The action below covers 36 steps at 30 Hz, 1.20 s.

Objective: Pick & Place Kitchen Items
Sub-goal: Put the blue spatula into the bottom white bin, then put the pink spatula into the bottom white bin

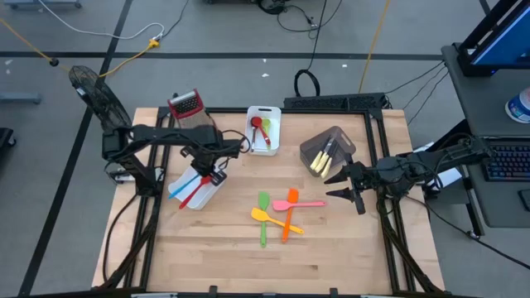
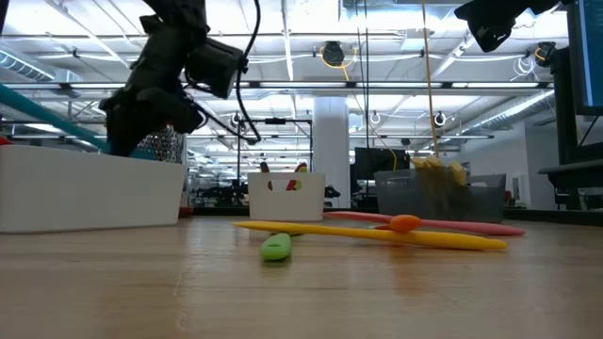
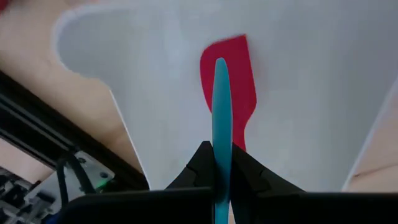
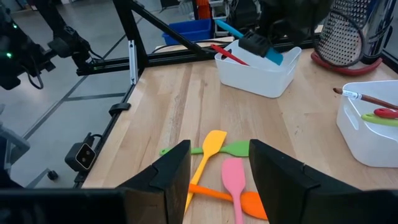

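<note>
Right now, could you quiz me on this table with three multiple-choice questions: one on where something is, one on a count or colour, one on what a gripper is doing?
1. Where is the red spatula?
A. in the white bin under the left gripper
B. loose in the middle of the table
C. in the grey bin

2. How many utensils lie loose in the pile on the table?
A. one
B. four
C. nine

3. What is the left gripper doing?
A. hanging open with nothing in it
B. shut on the blue utensil
C. gripping the grater

Answers:
1 A: the left wrist view shows it lying on the white bin floor.
2 B: green, yellow, orange and pink ones cross there in the high view.
3 B: its fingers pinch the blue utensil over the bin; the right gripper waits open near the grey bin.
</note>
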Tool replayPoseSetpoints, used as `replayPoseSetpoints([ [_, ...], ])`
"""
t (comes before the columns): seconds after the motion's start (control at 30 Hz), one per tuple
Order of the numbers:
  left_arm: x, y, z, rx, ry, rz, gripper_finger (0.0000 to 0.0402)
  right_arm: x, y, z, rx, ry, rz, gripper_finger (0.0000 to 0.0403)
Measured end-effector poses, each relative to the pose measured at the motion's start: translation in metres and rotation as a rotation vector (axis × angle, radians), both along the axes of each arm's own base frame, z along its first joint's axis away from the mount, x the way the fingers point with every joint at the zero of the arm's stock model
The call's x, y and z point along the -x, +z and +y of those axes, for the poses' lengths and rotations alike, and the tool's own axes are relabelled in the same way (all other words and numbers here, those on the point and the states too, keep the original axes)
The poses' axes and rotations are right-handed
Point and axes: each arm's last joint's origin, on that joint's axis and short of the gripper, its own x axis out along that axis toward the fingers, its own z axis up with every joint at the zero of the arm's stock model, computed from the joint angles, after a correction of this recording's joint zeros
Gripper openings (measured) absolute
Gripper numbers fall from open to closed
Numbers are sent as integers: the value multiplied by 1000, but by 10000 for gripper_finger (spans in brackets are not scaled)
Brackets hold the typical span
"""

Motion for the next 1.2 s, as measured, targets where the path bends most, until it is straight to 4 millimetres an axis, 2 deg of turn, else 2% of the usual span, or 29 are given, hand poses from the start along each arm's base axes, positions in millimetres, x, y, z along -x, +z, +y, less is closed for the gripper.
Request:
replayPoseSetpoints([
  [0.23,8,-15,-2,16,5,37,13,0,0,0,0,0,0,155],
  [0.43,5,-22,-2,2,0,-10,61,0,0,0,0,0,0,155],
  [0.73,7,-22,-1,-39,-25,8,109,0,0,0,0,0,0,155],
  [0.93,9,-10,0,-46,-54,61,130,0,0,0,0,0,0,155],
  [1.03,10,4,1,-96,-64,61,131,0,0,0,-1,0,-1,155],
  [1.2,10,31,0,-137,7,-53,131,0,0,0,-1,0,0,155],
])
